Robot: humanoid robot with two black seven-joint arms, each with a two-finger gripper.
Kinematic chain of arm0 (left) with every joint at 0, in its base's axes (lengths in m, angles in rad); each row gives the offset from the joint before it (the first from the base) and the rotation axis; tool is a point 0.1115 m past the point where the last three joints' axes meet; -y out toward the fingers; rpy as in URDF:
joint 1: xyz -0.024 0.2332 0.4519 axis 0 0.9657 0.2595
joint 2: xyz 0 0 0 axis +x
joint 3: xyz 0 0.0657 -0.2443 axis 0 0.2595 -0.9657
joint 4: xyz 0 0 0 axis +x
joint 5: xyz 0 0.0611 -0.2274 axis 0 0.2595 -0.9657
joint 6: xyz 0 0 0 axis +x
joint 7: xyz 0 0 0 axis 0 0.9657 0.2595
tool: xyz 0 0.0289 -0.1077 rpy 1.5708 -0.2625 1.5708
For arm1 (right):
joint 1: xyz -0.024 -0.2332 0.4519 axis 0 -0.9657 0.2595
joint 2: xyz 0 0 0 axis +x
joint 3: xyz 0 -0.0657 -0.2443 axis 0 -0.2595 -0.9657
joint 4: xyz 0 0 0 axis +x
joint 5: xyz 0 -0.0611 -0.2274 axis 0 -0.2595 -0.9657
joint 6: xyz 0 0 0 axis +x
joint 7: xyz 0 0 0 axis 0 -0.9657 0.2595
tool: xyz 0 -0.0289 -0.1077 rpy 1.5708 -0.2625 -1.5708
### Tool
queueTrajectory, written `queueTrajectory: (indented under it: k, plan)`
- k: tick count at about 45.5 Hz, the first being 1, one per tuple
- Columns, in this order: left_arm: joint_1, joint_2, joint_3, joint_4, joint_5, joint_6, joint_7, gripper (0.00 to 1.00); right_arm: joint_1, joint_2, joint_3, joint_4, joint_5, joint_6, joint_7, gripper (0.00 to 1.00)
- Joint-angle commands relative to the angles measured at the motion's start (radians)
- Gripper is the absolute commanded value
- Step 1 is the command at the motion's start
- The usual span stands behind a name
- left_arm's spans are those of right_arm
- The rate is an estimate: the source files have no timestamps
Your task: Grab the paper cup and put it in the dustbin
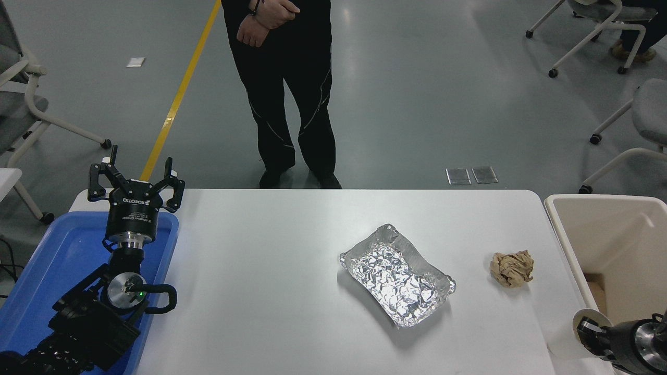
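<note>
right gripper (588,329) pinches paper cup (565,341), lower right | risk: thin cup squashes, slips, misses dustbin (565,240) | left gripper (136,182) open, lower left

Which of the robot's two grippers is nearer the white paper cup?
The right one. The right gripper is at the paper cup by the table's near right corner, while the left gripper is parked far off over the blue tray.
</note>
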Motion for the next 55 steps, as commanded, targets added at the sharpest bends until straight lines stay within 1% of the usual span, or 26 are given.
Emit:
queueTrajectory:
  k: [1, 8, 21, 22, 27, 33, 40, 55]
  plan:
    - [0.0, 0.0, 0.0, 0.001, 0.0, 0.0, 0.0, 0.99, 0.239, -0.026, -0.168, 0.106, -0.079, 0.043, 0.002, 0.0]
    - [0.0, 0.0, 0.0, 0.001, 0.0, 0.0, 0.0, 0.99, 0.497, -0.023, -0.308, 0.165, -0.119, 0.13, 0.004, 0.0]
    - [0.0, 0.0, 0.0, 0.001, 0.0, 0.0, 0.0, 0.99, 0.91, -0.001, -0.426, 0.195, -0.164, 0.443, 0.004, 0.0]
    - [0.0, 0.0, 0.0, 0.001, 0.0, 0.0, 0.0, 0.99, 0.968, 0.006, -0.432, 0.2, -0.167, 0.489, 0.004, 0.0]
    - [0.0, 0.0, -0.002, 0.001, 0.0, 0.0, 0.0, 0.99, 1.089, 0.034, -0.44, 0.2, -0.167, 0.609, 0.004, 0.0]
    - [0.002, 0.0, 0.0, 0.001, 0.0, 0.0, 0.0, 0.99, 1.227, 0.072, -0.467, 0.2, -0.179, 0.722, 0.004, 0.0]
    - [0.002, 0.0, 0.0, 0.001, 0.0, 0.0, 0.0, 0.99, 1.327, 0.099, -0.477, 0.198, -0.19, 0.787, 0.004, 0.0]
    - [0.0, 0.0, 0.0, 0.001, 0.0, 0.0, 0.0, 0.99, 1.329, 0.097, -0.504, 0.194, -0.193, 0.784, 0.004, 0.0]
